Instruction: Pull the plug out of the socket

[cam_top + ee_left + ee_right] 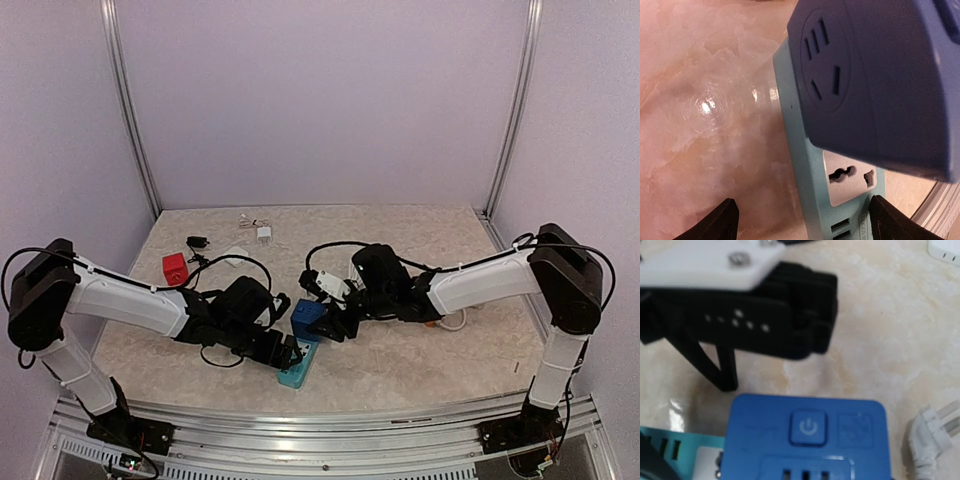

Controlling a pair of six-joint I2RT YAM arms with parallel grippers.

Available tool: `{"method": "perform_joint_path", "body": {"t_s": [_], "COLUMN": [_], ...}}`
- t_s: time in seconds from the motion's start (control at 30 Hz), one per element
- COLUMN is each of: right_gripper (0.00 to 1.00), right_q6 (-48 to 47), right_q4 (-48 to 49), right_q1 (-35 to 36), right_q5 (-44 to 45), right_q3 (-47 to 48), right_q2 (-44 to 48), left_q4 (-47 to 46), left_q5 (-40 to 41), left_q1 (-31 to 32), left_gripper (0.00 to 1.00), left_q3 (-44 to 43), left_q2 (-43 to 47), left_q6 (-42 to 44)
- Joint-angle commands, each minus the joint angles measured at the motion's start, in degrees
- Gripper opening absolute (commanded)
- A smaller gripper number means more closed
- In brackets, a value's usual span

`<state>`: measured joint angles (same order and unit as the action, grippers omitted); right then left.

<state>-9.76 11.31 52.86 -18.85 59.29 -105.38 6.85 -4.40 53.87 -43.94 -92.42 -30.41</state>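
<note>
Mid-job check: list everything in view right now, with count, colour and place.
adapter plug: one, blue, seated on the power strip, centre of the table
power strip: one, teal, near centre, under the adapter plug
box: one, red, left side
small adapter: one, black, back left
charger: one, white with thin cable, back centre
loose plug: one, white, pronged, lying right of the adapter plug
table: one, beige marble
left claw: one, black, open, fingertips either side of the power strip
right claw: one, black, at the adapter plug; grip not visible
</note>
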Motion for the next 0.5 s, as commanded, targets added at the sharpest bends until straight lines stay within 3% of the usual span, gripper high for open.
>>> {"method": "perform_joint_path", "body": {"t_s": [0.0,0.47], "right_gripper": [0.13,0.12], "right_q6": [-0.13,5.71], "right_q4": [3.59,4.54], "right_q1": [0.75,-2.57], "right_q5": [-1.58,-3.46], "right_q3": [-0.97,-0.46], "right_q2": [4.08,7.19], "left_q4": [4.18,4.66], "left_q5": [1.07,1.6], "left_q1": [-0.48,-0.37], "left_gripper": [0.88,0.87], "left_q3": [-0.1,-0.9], "left_q2": [-2.75,-2.7], "left_q6": [1.21,1.65]}}
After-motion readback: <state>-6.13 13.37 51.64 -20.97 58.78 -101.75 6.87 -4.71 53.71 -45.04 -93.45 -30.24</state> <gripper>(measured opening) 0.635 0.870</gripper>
